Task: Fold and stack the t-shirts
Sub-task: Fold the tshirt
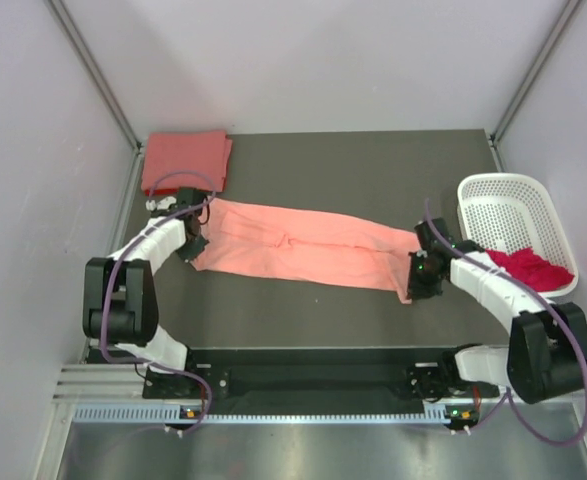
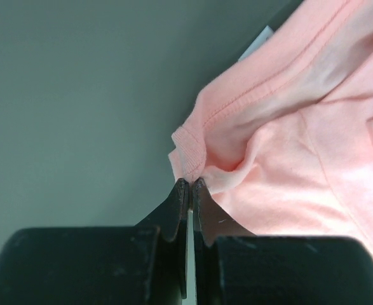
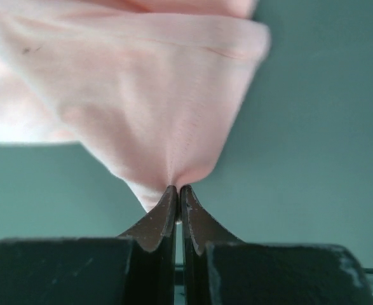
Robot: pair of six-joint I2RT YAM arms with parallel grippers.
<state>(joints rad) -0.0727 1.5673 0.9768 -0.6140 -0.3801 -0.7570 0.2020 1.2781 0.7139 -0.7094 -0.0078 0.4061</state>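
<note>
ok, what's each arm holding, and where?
Light salmon-pink cotton t-shirt, jaws shut on it: left gripper at a hemmed corner, right gripper at the bunched opposite end.

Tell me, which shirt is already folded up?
The coral-red t-shirt in the far left corner. The salmon-pink t-shirt lies stretched out, and the magenta-red t-shirt is bunched in the basket.

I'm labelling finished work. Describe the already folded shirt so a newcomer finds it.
On the dark table, go to the far left corner. The coral-red t-shirt lies there folded square; the salmon-pink t-shirt is stretched long, and the magenta t-shirt sits crumpled in the basket.
</note>
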